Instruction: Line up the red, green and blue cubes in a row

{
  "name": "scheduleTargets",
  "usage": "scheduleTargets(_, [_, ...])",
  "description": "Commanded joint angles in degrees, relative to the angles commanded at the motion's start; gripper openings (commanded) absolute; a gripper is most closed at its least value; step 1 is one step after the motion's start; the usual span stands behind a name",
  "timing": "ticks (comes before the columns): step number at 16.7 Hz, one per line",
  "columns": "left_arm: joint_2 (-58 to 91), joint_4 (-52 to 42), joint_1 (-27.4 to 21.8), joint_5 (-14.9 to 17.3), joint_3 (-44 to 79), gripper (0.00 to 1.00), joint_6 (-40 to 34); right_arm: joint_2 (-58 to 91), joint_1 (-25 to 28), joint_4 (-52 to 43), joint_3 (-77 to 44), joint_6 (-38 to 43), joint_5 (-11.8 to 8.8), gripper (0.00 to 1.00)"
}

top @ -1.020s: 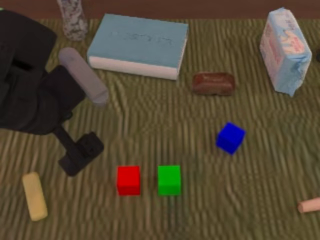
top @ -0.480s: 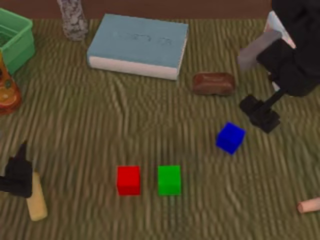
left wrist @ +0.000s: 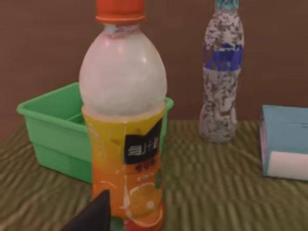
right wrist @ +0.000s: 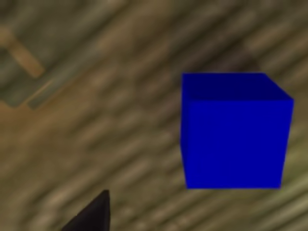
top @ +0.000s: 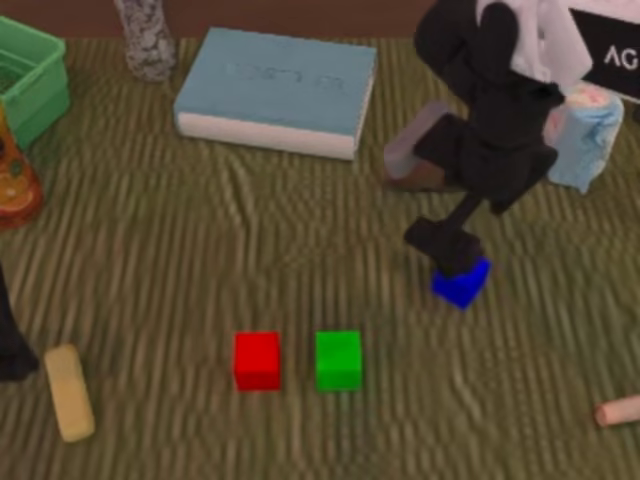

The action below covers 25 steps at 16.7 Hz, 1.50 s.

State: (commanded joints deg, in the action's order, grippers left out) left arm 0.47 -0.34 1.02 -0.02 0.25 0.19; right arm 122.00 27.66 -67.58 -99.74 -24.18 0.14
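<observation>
The red cube (top: 257, 360) and the green cube (top: 338, 360) sit side by side near the front of the table, a small gap between them. The blue cube (top: 464, 285) lies apart, further back and to the right, turned slightly. My right gripper (top: 445, 246) hangs just above the blue cube's back-left edge, open, and holds nothing. In the right wrist view the blue cube (right wrist: 236, 132) fills the right side, with one dark fingertip (right wrist: 98, 211) off to its side. My left gripper (top: 10, 345) is parked at the table's left edge, open and empty.
A light blue book (top: 275, 90) lies at the back. A brown loaf (top: 415, 175) and a tissue pack (top: 590, 140) sit partly under the right arm. At left are a green bin (top: 30, 85), an orange juice bottle (left wrist: 122, 120) and a yellowish bar (top: 68, 392). A pink object (top: 618, 410) lies front right.
The left arm pulled back from beside the red cube to the left edge. The right arm came in from the back right and now sits over the blue cube. No cube moved.
</observation>
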Motion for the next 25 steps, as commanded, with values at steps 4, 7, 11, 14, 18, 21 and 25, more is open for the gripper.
scheduleTargets(4, [-0.5,0.3,0.1,0.0,-0.3,1.0,-0.2,0.4,0.1,-0.2,-0.5,-0.1,0.0,1.0])
scheduleTargets(7, [-0.5,0.3,0.1,0.0,-0.3,1.0,-0.2,0.6,-0.1,0.8,0.5,-0.1,0.0,1.0])
scheduleTargets(11, [-0.5,0.3,0.1,0.0,-0.3,1.0,-0.2,3.2,0.1,9.0,5.7,0.0,0.0,1.0])
scheduleTargets(14, [-0.5,0.3,0.1,0.0,-0.3,1.0,-0.2,5.1,0.2,14.7,9.4,0.1,0.0,1.0])
scheduleTargets(18, [-0.5,0.3,0.1,0.0,-0.3,1.0,-0.2,5.6,0.2,15.5,10.1,0.1,0.0,1.0])
scheduleTargets(21, [-0.5,0.3,0.1,0.0,-0.3,1.0,-0.2,5.6,0.2,15.5,10.1,0.1,0.0,0.85])
scheduleTargets(25, [-0.5,0.3,0.1,0.0,-0.3,1.0,-0.2,5.6,0.2,15.5,10.1,0.1,0.0,0.55])
